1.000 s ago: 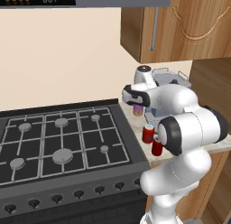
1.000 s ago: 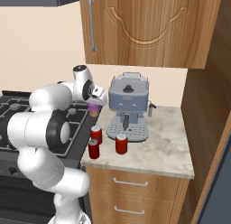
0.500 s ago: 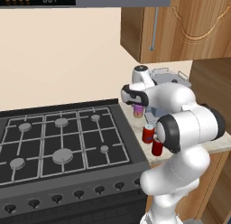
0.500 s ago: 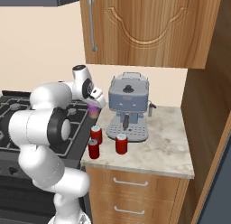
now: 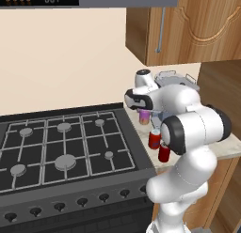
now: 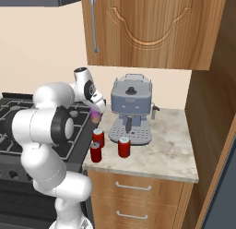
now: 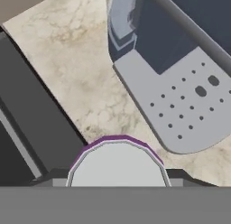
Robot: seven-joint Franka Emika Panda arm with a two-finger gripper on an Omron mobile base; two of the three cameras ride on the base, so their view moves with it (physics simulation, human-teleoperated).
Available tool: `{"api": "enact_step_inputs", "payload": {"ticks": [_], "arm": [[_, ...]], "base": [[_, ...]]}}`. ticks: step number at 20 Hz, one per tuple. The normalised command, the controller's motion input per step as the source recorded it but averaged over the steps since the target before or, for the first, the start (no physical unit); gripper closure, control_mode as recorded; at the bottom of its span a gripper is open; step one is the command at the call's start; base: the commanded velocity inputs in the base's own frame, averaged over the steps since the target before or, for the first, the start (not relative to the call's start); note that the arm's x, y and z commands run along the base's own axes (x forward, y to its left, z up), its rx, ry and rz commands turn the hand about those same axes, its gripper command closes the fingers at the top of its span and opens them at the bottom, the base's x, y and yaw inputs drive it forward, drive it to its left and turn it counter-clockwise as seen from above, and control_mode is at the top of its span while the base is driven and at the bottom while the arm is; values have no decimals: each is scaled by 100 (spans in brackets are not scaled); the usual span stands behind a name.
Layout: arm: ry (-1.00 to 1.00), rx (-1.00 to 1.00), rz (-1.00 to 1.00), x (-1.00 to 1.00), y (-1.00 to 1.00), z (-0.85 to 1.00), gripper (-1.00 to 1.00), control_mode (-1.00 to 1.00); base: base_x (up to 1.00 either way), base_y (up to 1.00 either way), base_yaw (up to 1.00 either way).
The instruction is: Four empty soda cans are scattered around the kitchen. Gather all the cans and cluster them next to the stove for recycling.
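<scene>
My gripper (image 5: 143, 111) (image 6: 96, 112) (image 7: 118, 174) is shut on the purple soda can (image 5: 144, 117) (image 6: 96, 116). In the hand view its silvery top (image 7: 118, 162) sits between my dark fingertips (image 7: 50, 177). The can is upright, low over the marble counter strip (image 7: 76, 69) between the stove (image 5: 61, 143) (image 6: 9, 117) and the espresso machine. I cannot tell whether it touches the counter. Three red soda cans (image 6: 98, 136) (image 6: 95, 152) (image 6: 124, 147) stand nearer the counter's front edge. Two of them show beside my arm in the left base view (image 5: 154, 138) (image 5: 164, 153).
The grey-blue espresso machine (image 6: 131, 108) (image 5: 170, 80) (image 7: 180, 83) stands right of the held can, its perforated drip tray close by. Wooden cabinets (image 6: 143, 29) hang above. Bare counter (image 6: 170, 145) lies right of the machine, bounded by a tall wooden panel.
My hand has sunk a little toward the counter with the purple can in it. The red cans have not moved.
</scene>
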Motion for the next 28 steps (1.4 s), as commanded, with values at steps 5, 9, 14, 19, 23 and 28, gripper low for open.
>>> {"api": "enact_step_inputs", "payload": {"ticks": [5, 9, 14, 19, 23, 28], "arm": [[5, 2, -14, 9, 0, -8, 100, -100], [0, 0, -11, 22, 0, -17, 100, -100], [0, 0, -10, 22, 0, -20, 100, -100], [0, 0, -9, 22, -1, -10, 100, -100], [0, 0, -8, 26, -8, -3, 100, -100], [0, 0, -4, 12, -17, -3, 100, -100]], "base": [[0, 0, 0], [0, 0, 0], [0, 0, 0], [0, 0, 0], [0, 0, 0], [0, 0, 0]]}}
